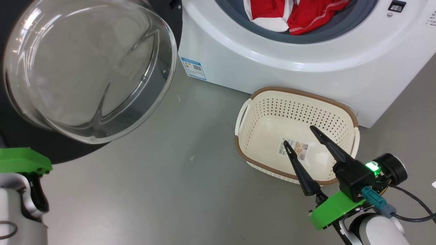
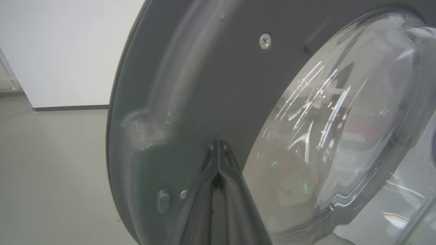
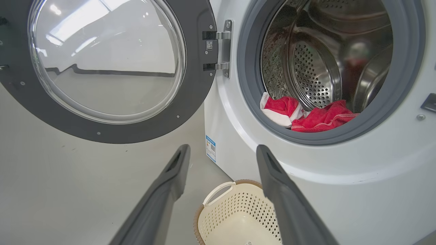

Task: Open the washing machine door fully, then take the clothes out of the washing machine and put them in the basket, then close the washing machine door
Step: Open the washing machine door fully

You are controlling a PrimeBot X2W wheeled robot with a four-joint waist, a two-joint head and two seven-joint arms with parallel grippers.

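Left fingers closed; right fingers splayed.

**LIGHTING AND PICTURE QUALITY**

Illumination: bright, even and diffuse, cast from overhead.
Shadows: only soft, faint ones are laid on the grey floor.
Glare: white streaks are carried by the glass of the washing machine door; broad pale reflections are mirrored in it in the right wrist view. Highlights are scattered across the steel drum.
Distortion: straight lines are bowed toward the wrist views' edges.
Focus: the left gripper is rendered soft, close to the lens.
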